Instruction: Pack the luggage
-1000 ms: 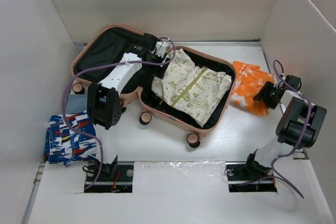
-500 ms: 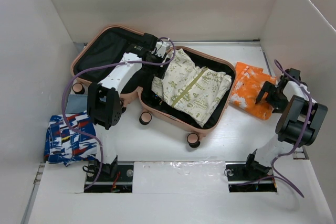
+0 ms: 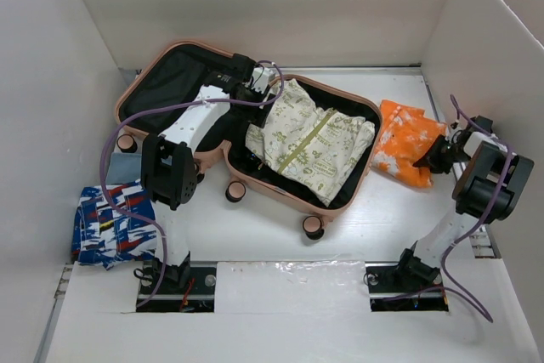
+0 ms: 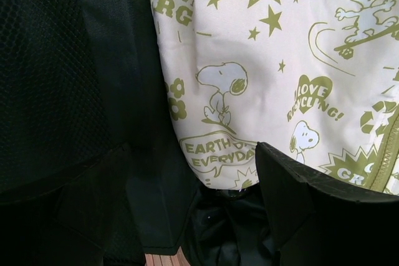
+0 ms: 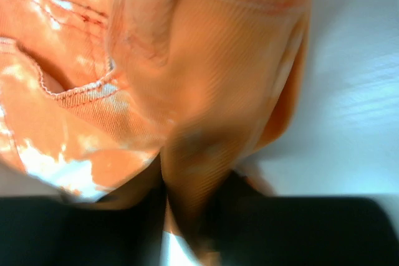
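The luggage (image 3: 276, 195) lies open, a salmon-pink shell with black lining (image 4: 62, 91). A cream garment with olive cartoon print (image 3: 310, 146) (image 4: 268, 60) fills its right half. My left gripper (image 3: 259, 91) (image 4: 215, 207) hovers open at that garment's upper-left edge, by the hinge, holding nothing. An orange and white garment (image 3: 404, 146) (image 5: 206, 60) lies on the table right of the luggage. My right gripper (image 3: 435, 156) (image 5: 193, 216) is at its right edge, with a fold of orange cloth pinched between the fingers.
A blue, white and red patterned garment (image 3: 110, 223) lies folded at the near left, with a pale grey-blue item (image 3: 127, 165) just behind it. White walls (image 3: 476, 48) enclose the table on three sides, close to my right arm.
My right gripper opened wide, then closed on the orange garment's right edge, which now bunches up. The left arm and the luggage have not moved.
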Controlling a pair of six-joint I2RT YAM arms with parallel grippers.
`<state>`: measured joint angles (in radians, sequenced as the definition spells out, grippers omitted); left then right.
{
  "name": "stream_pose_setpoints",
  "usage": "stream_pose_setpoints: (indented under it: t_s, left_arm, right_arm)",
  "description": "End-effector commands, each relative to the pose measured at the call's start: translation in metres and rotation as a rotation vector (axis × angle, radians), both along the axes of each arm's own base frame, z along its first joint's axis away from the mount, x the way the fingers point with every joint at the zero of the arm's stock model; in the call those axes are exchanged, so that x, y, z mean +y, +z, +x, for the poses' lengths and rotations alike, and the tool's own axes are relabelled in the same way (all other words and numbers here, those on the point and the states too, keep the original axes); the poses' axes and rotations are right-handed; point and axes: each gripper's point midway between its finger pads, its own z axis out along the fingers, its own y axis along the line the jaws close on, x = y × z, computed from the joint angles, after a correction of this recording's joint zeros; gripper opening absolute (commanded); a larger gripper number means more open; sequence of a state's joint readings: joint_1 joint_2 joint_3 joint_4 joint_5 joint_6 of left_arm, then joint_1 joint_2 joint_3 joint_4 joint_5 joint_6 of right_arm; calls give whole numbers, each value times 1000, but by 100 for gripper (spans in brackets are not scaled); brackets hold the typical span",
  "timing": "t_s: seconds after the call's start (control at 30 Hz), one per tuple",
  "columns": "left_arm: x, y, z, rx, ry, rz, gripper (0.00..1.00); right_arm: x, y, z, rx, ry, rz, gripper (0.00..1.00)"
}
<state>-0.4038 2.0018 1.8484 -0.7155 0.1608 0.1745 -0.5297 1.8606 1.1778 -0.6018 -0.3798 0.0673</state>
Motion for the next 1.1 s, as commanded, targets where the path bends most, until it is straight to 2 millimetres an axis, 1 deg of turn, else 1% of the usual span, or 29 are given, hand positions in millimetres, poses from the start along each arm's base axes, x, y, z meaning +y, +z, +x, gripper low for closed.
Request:
stream_pose_setpoints:
  t_s: [0.0, 0.03, 0.07, 0.1, 0.17, 0.2, 0.23, 0.27, 0.33, 0.37, 0.43, 0.47, 0.5, 0.57, 0.6, 0.63, 0.7, 0.73, 0.8, 0.87, 0.9, 0.93, 0.97, 1.03, 1.07]
  left_arm:
    - [1, 30, 9, -76, 8, -16, 78]
    - [2, 29, 7, -68, 8, -12, 78]
    - [3, 29, 8, -71, 13, -5, 78]
    - [4, 34, 8, -83, 6, -5, 78]
    - [5, 34, 5, -82, 6, -4, 78]
    - [5, 34, 5, -82, 6, -4, 78]
    - [5, 34, 5, -82, 6, -4, 78]
    - [6, 34, 6, -85, 11, 2, 78]
    - [6, 34, 6, -85, 11, 3, 78]
    - [6, 34, 6, -85, 11, 3, 78]
    - [10, 34, 8, -85, 20, 3, 79]
    - [10, 34, 8, -85, 20, 3, 79]
    - [14, 34, 9, -85, 29, 3, 79]
    - [14, 38, 11, -95, 29, -1, 79]
    - [15, 38, 12, -98, 35, 6, 79]
    - [15, 42, 11, -106, 35, 3, 79]
    - [15, 42, 11, -106, 35, 3, 79]
    - [16, 47, 11, -115, 35, -1, 79]
    - [17, 43, 9, -108, 27, 8, 79]
    - [16, 43, 6, -103, 22, 1, 79]
    - [16, 43, 6, -103, 22, 1, 79]
    - [17, 39, 4, -94, 22, 5, 79]
    - [17, 39, 4, -93, 22, 5, 79]
    - [17, 39, 4, -93, 22, 5, 79]
    - [17, 39, 4, -93, 22, 5, 79]
  right_arm:
    - [55, -59, -18, 16, 51, 245, 14]
    - [55, -57, -17, -4, 37, 238, 0]
    - [52, -56, -18, -19, 26, 230, 0]
    - [51, -52, -16, -37, 29, 219, 0]
    - [44, -35, -14, -55, 36, 172, 0]
    - [39, -29, -16, -42, 27, 142, 0]
    - [34, -18, -11, -64, 26, 115, 0]
    - [28, 4, -5, -116, 26, 69, 0]
    - [23, 30, -2, -160, 22, 22, 0]
    - [17, 60, 6, -229, 23, -29, 0]
    - [15, 90, 11, -290, 17, -60, 0]
    - [16, 107, 14, -320, 13, -57, 0]
    - [17, 125, 15, -367, 20, -75, 0]
    - [22, 140, 17, -412, 27, -59, 0]
    - [26, 144, 15, -416, 21, -44, 0]
    - [28, 149, 15, -428, 19, -37, 0]
    - [30, 153, 15, -439, 18, -26, 0]
    - [32, 157, 15, -452, 25, -21, 0]
    - [38, 169, 19, -482, 30, 15, 0]
    - [40, 195, 24, -538, 22, 25, 0]
    - [40, 204, 27, -555, 20, 31, 0]
    - [40, 224, 30, -589, 7, 27, 0]
    - [39, 236, 31, -616, 1, 21, 0]
    - [39, 257, 34, -655, -14, 18, 0]
    - [39, 278, 36, -698, -26, 12, 0]
